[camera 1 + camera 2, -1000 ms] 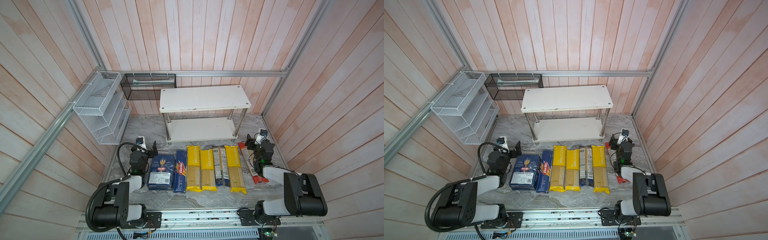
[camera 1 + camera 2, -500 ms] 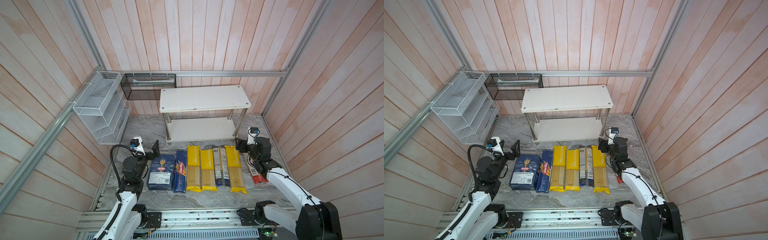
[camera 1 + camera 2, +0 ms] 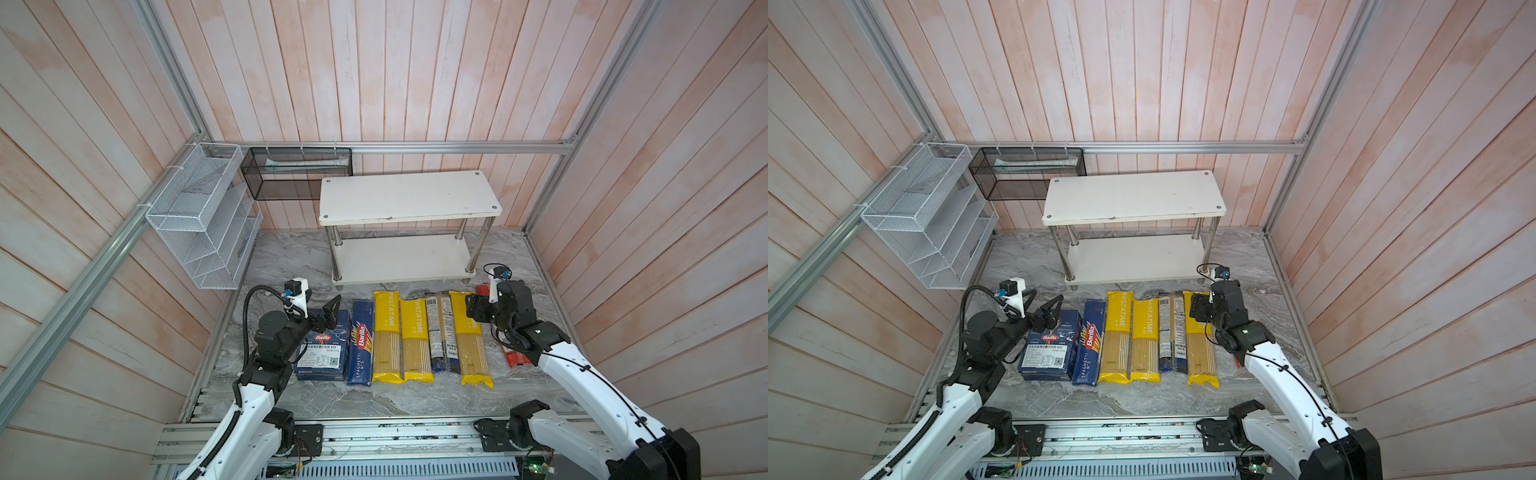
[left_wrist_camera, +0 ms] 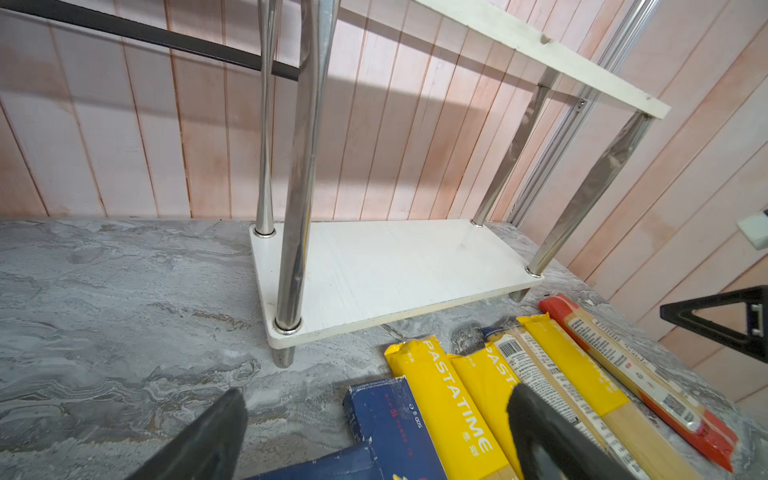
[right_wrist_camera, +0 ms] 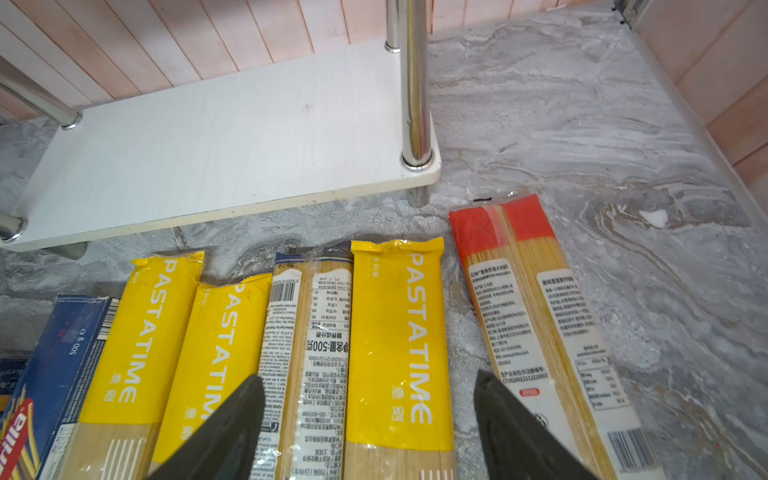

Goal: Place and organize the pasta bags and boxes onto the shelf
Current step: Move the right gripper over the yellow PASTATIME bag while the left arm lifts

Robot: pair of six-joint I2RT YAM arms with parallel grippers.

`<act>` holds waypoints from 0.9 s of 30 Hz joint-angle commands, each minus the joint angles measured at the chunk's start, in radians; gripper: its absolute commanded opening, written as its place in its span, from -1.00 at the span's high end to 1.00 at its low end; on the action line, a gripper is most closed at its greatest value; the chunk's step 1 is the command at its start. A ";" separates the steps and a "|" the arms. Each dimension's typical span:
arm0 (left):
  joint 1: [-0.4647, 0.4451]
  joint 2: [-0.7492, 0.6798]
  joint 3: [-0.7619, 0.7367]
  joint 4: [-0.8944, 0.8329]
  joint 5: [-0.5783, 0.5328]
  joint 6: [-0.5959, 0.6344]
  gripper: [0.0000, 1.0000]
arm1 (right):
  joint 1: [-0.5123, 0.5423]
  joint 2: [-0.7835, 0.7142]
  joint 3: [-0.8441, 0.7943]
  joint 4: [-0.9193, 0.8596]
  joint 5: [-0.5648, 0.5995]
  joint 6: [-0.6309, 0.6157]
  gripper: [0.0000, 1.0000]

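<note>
The shelf (image 3: 407, 195) stands at the back, and both of its white boards are bare. In front of it, in a row, lie a wide blue pasta box (image 3: 322, 349), a narrow one (image 3: 360, 345), two yellow bags (image 3: 387, 336), a blue-and-clear bag (image 3: 441, 332), a third yellow bag (image 3: 469, 340) and a red bag (image 3: 513, 357) partly under my right arm. My left gripper (image 4: 376, 399) is open above the boxes' far ends (image 3: 328, 311). My right gripper (image 5: 368, 380) is open over the third yellow bag (image 5: 395, 332), holding nothing.
A white wire rack (image 3: 203, 220) hangs on the left wall, with a black mesh basket (image 3: 297, 172) on the back wall beside the shelf. Wooden walls close in three sides. An aluminium rail (image 3: 374, 436) with the arm bases runs along the front.
Both arms have unfolded and risen from their low rest. The left gripper has moved out over the boxes. The right gripper has shifted left, from the red bag to the third yellow bag.
</note>
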State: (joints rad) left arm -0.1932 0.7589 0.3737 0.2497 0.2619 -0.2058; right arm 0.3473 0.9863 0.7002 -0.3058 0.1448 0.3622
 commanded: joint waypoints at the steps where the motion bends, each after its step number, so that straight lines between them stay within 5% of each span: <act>1: -0.005 0.019 -0.025 0.008 0.041 0.026 -0.99 | 0.002 -0.012 -0.038 -0.046 0.030 0.052 -0.60; 10: -0.005 0.093 -0.125 0.201 0.001 0.074 -0.99 | -0.031 0.047 -0.086 -0.059 -0.046 0.064 -0.64; 27: -0.004 0.096 -0.105 0.148 -0.001 0.085 -1.00 | -0.033 0.196 -0.067 -0.093 -0.085 0.058 -0.65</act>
State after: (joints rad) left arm -0.1967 0.8711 0.2634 0.3920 0.2718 -0.1314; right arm 0.3191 1.1576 0.6033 -0.3607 0.0509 0.4263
